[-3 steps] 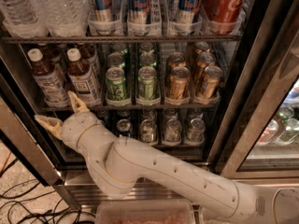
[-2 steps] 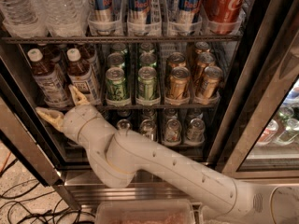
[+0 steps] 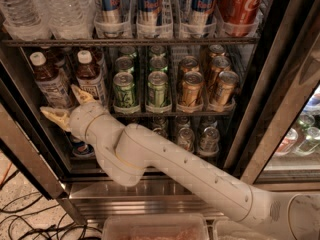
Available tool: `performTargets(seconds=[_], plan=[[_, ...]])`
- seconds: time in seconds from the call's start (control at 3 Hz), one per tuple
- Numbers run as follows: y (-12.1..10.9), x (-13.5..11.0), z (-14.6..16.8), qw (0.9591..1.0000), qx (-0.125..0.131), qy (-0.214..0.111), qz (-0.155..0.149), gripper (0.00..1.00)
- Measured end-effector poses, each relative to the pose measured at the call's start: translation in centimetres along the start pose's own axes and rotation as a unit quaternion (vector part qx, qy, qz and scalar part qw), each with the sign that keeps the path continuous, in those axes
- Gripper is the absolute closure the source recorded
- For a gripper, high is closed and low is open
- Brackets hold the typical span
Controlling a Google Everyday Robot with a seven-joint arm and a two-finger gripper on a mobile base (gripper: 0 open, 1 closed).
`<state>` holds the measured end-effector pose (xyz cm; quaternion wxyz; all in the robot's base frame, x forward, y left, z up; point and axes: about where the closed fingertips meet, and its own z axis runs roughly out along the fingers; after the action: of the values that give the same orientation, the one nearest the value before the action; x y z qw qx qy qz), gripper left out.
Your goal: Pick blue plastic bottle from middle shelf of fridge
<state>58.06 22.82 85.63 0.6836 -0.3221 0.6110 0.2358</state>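
Holds the cream two-finger gripper (image 3: 66,104) spread wide and empty at the left front edge of the dark wire middle shelf (image 3: 170,114) inside the glass-door steel fridge (image 3: 150,191). Leaves the small white-capped blue plastic bottle (image 3: 48,82) of brown drink upright just behind, at that shelf's left end.

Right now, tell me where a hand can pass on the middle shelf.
Open headroom runs above the green cans and gold cans, under the upper rack. Crowded at left: brown bottles side by side, the open claw in front of them.
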Motion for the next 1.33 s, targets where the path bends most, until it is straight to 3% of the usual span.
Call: performTargets(seconds=[0.67,1.33], plan=[[0.3,0.7,2.9,0.9996,-0.028,0.009,0.006,0.27],[0.3,0.6,3.1,0.9997,-0.023,0.008,0.004,0.25]])
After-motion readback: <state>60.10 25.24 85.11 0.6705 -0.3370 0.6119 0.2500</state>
